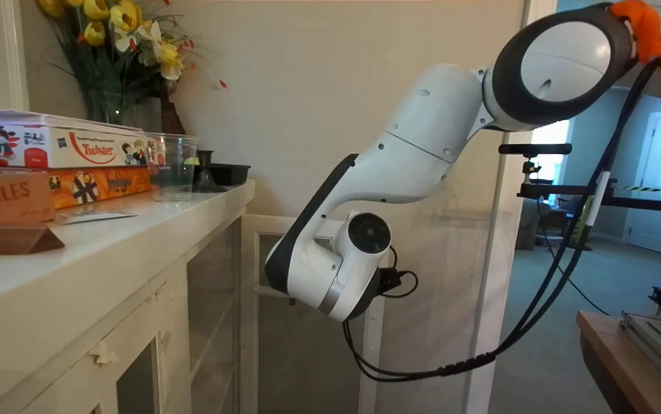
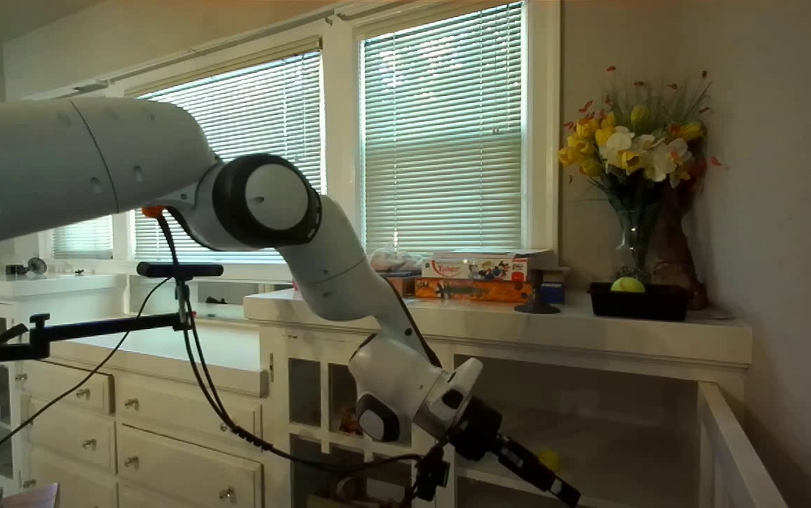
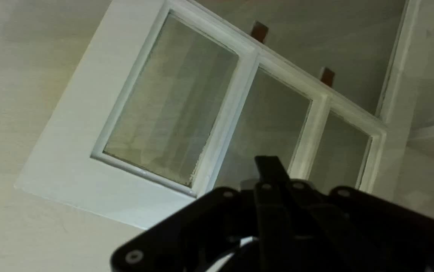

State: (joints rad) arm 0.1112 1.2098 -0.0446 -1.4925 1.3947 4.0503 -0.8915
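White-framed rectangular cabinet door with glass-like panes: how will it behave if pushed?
The door would probably swing rather than slide, since it stands out from the long white painted cabinet. Its broad frame suggests little flex. The clear rectangular panes look like glass, so likely fragile.

The door (image 3: 230, 113) is seen smoothly painted, its panes (image 3: 171, 102) glass, the pincer (image 3: 273, 170) matt; left in an exterior view, the worktop (image 1: 117, 230) is gloss-painted, the cup (image 1: 172, 167) clear plastic.

Says "Twister" on the white box (image 1: 65, 149) in both exterior views; reads "FILES" on the brown carton (image 1: 5, 198); shows unclear lettering on the orange box (image 1: 100, 186).
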